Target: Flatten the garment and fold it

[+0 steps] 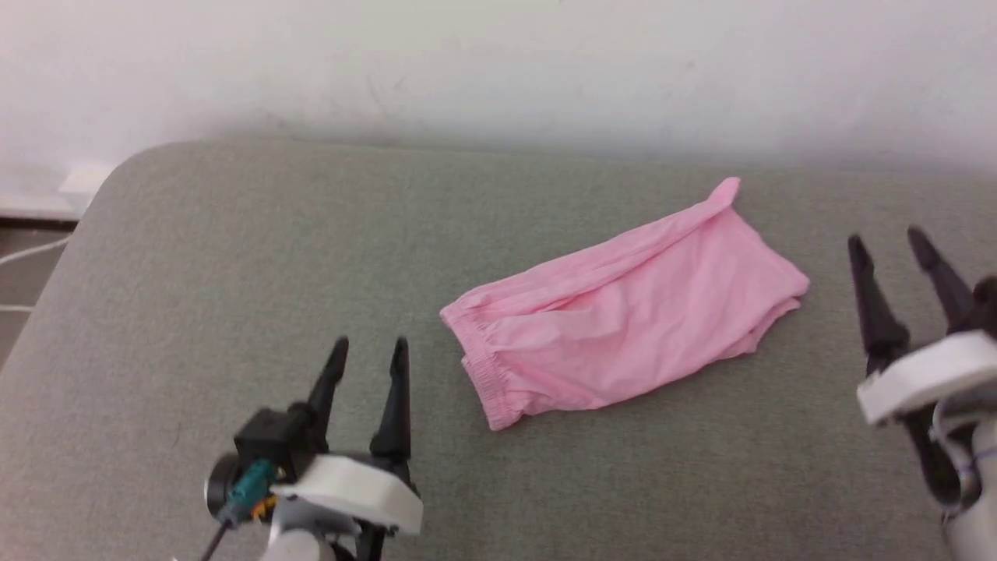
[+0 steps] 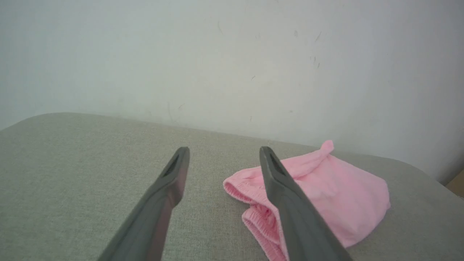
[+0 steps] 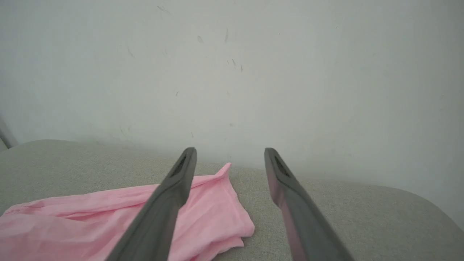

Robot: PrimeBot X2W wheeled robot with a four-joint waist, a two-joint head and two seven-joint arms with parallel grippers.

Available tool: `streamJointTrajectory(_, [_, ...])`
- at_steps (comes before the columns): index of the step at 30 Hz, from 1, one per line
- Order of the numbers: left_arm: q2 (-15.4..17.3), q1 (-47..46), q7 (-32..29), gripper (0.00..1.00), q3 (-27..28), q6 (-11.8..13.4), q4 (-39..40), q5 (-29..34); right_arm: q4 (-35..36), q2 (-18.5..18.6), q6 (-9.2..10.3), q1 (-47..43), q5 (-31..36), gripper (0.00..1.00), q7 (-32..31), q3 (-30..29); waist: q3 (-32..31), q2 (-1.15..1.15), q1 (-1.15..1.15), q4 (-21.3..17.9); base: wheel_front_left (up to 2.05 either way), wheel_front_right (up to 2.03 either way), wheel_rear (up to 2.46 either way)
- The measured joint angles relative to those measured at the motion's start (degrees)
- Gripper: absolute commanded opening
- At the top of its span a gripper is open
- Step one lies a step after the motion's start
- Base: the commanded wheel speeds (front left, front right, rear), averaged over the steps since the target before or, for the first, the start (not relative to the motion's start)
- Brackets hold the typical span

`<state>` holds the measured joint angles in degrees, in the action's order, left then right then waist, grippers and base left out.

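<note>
Both grippers hang clear of the fabric, empty. The left gripper [image 1: 370, 343] has its jaws spread wide with nothing between them. The pink shorts [image 1: 631, 304] lie just off to the right of its fingertips, with the gathered elastic waistband [image 1: 483, 374] as the nearest end. In the left wrist view its right-hand finger crosses in front of that waistband. The right gripper [image 1: 886, 238] also has its jaws spread, and the shorts' leg-hem end lies off to the left of them, apart. Seen from its own wrist, a hem corner peeks out past its left finger. The shorts lie on a slant on the grey cushion [image 1: 234, 273], between the two grippers, with a white wall [image 1: 498, 62] beyond the fingertips.
</note>
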<state>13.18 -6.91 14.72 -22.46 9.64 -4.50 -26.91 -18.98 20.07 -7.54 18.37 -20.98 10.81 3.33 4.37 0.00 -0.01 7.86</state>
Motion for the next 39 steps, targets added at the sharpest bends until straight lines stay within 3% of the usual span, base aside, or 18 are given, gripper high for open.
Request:
streamJointTrajectory(6, [-1.79, 4.85, -0.87, 1.00, -2.33, -1.54, -4.16, 0.46, 9.14, -8.45, 0.01, -11.91, 5.20, 1.00, 0.42, -9.43, -2.28, 0.00, 0.00, -2.74, 0.00, 0.00, 0.00])
streamJointTrajectory(12, [-2.76, 4.34, -6.42, 1.00, -4.15, -1.94, -6.90, 0.00, 18.61, -15.12, 0.00, -19.03, 8.76, 1.00, 0.24, -13.69, -2.58, 0.00, 0.01, -5.31, 0.00, 0.00, 0.00])
streamJointTrajectory(22, [-3.10, -1.57, -13.81, 1.00, -3.65, 0.51, -11.32, -0.64, 25.05, -16.61, 0.00, -20.12, 9.46, 1.00, -2.32, -12.48, 0.43, 0.00, 0.02, -8.99, 0.00, 0.00, 0.00])
streamJointTrajectory(32, [-2.97, -4.52, -21.06, 1.00, -3.46, 4.05, -15.25, -1.31, 25.08, -16.86, 0.00, -19.97, 9.49, 1.00, -2.11, -12.26, 4.76, 0.00, 0.01, -11.01, 0.00, 0.00, 0.00])
streamJointTrajectory(36, [-2.55, -6.36, -24.81, 1.00, -4.65, 4.02, -15.59, -1.14, 24.75, -16.90, 0.00, -19.62, 9.48, 1.00, -1.81, -12.15, 6.09, 0.00, 0.01, -11.26, 0.00, 0.00, 0.00])
streamJointTrajectory(38, [-2.34, -6.84, -26.26, 0.00, -5.14, 3.68, -15.41, -1.18, 24.50, -16.93, 0.00, -19.22, 9.49, 1.00, -1.70, -11.99, 6.49, 0.00, 0.01, -11.23, 0.00, 0.00, 0.00])
streamJointTrajectory(39, [-2.18, -7.14, -26.64, 0.00, -5.28, 3.43, -15.36, -1.25, 24.41, -16.93, 0.00, -18.99, 9.50, 1.00, -1.71, -11.89, 6.57, 0.00, 0.01, -11.13, 0.00, 0.00, 0.00])
